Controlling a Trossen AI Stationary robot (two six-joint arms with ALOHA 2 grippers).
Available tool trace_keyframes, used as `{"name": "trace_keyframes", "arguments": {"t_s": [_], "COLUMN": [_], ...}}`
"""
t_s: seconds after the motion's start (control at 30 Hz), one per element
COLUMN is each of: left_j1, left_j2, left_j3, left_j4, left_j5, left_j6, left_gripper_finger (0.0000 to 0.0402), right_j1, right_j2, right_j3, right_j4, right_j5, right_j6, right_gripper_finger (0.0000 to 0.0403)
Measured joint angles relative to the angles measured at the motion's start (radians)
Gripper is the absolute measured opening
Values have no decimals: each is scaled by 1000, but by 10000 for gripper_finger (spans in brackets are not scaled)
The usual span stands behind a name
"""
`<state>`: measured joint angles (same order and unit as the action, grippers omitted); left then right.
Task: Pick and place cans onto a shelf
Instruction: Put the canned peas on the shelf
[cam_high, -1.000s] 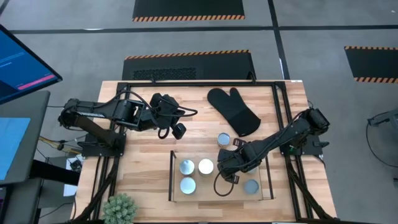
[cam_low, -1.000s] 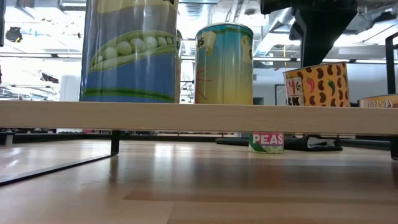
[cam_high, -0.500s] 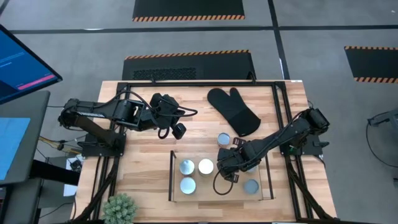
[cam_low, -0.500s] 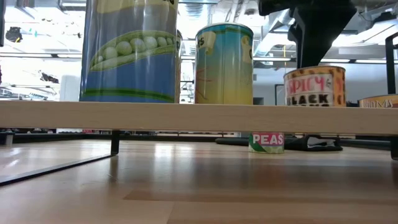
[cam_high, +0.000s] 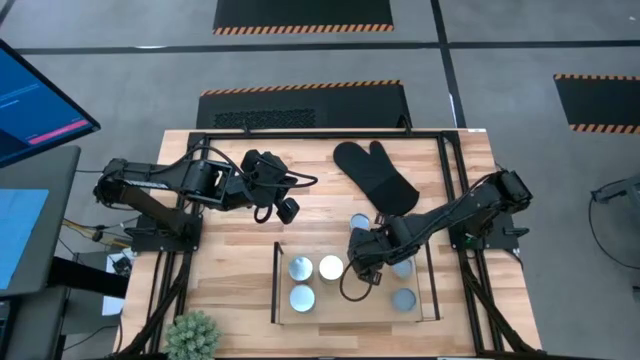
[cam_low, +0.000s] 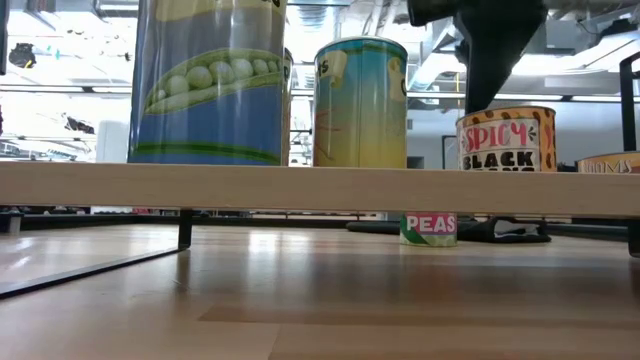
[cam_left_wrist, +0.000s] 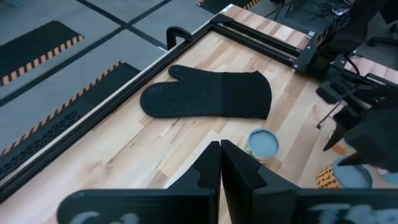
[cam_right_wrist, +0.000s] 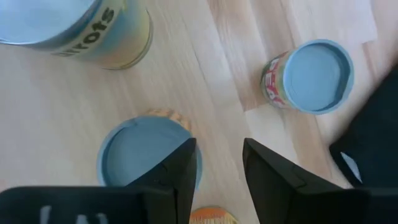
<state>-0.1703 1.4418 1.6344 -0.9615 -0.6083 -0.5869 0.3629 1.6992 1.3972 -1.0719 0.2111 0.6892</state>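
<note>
The shelf (cam_high: 276, 282), a wire rack with a wood base (cam_low: 300, 187), stands near the table's front. Several cans stand on it, among them a pea can (cam_low: 205, 80), a carrots can (cam_right_wrist: 74, 25) and a "Spicy Black" bean can (cam_low: 505, 138). My right gripper (cam_high: 360, 268) is open just above the bean can (cam_right_wrist: 146, 155), which stands beside its fingers, not between them. A small PEAS can (cam_high: 359, 221) stands on the table beyond the shelf. My left gripper (cam_high: 287, 211) waits shut and empty at the table's far left. My right gripper points down over the bean can. One finger (cam_right_wrist: 177, 168) stands over the rim of the can's top (cam_right_wrist: 186, 149). I cannot tell whether it touches. The can stands upright on the shelf's base.
A black oven mitt (cam_high: 378, 180) lies on the table behind the PEAS can. A small green plant (cam_high: 192, 335) stands at the near left corner. A large black frame (cam_high: 445, 200) runs around the table's sides. Bare wood lies to the shelf's left.
The bean can has turned about, its label now showing "Spicy Black", and it has settled level on the shelf. My right gripper has gone a little toward the table's left edge above it.
</note>
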Motion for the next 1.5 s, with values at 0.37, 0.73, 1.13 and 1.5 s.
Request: {"name": "trace_keyframes", "arguments": {"t_s": [0.37,0.73,1.13,1.5], "left_j1": [0,0,0,0], "left_j2": [0,0,0,0], "left_j3": [0,0,0,0], "left_j4": [-19,-56,-70,-72], "left_j5": [-2,-1,0,0], "left_j6": [3,18,17,-8], "left_gripper_finger": [0,0,0,0], "right_j1": [-119,-328,-464,-494], "right_j2": [-37,-27,-26,-26], "right_j3": [0,-25,-202,-202], "right_j4": [-32,66,243,259], "right_j5": [68,-102,-163,-217], "right_j6": [-112,-409,-484,-541], "right_gripper_finger": [143,142,139,139]}}
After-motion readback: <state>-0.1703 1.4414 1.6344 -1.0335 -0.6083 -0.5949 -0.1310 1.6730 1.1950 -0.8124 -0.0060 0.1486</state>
